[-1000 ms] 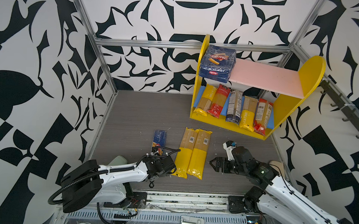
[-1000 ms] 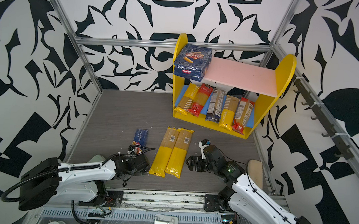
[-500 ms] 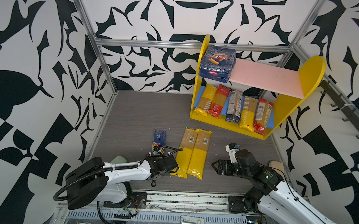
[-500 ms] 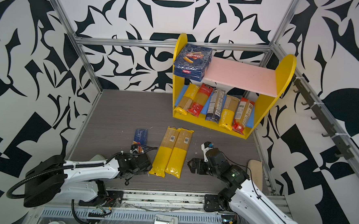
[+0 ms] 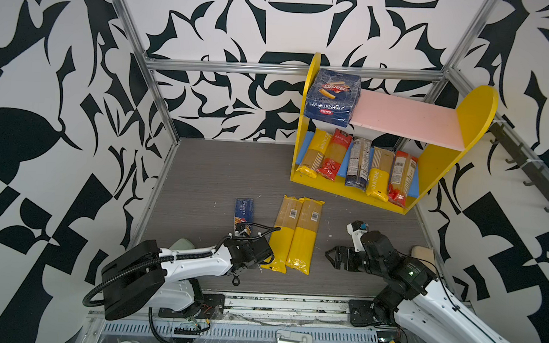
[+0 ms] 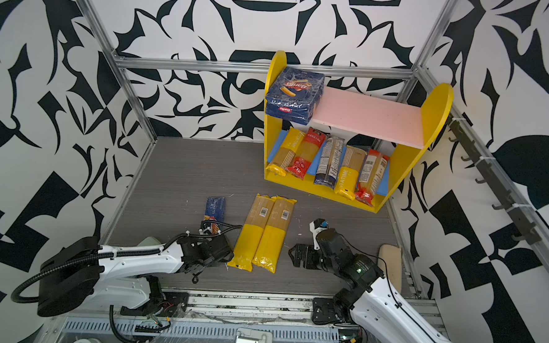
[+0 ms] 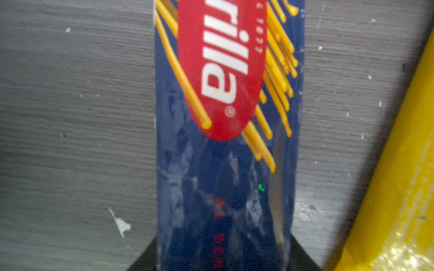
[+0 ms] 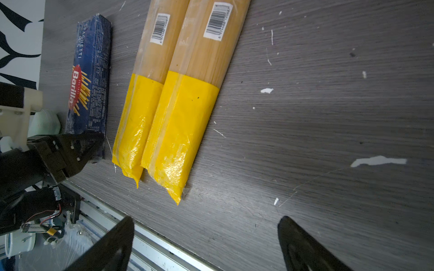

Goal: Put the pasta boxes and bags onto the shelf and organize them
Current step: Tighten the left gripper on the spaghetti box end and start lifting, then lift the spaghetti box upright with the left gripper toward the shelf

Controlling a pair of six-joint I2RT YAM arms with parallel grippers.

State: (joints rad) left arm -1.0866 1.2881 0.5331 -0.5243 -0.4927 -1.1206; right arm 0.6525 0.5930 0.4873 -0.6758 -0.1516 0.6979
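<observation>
The narrow dark blue spaghetti box (image 5: 243,209) (image 8: 91,70) lies flat on the table. My left gripper (image 5: 244,238) (image 7: 223,255) is shut on its near end, with a black finger pressed against each long side. Two yellow-ended bags (image 5: 282,234) (image 5: 305,235) lie side by side just right of it. My right gripper (image 5: 330,256) (image 8: 206,225) stands open and empty near the front edge, right of those bags. The shelf (image 5: 472,118) stands at the back right. The wide rigatoni box (image 5: 332,98) sits on its pink board, and several bags (image 5: 357,160) lie on the lower board.
A beige pad (image 5: 423,254) lies by the right wall behind my right arm. An aluminium rail (image 5: 292,304) runs along the table's front edge. A pale green object (image 5: 182,245) shows under my left arm. Patterned walls close in the table on three sides.
My left gripper's jaws have closed in from wide open onto the end of the spaghetti box. The right gripper has drifted slightly toward the front edge, staying open.
</observation>
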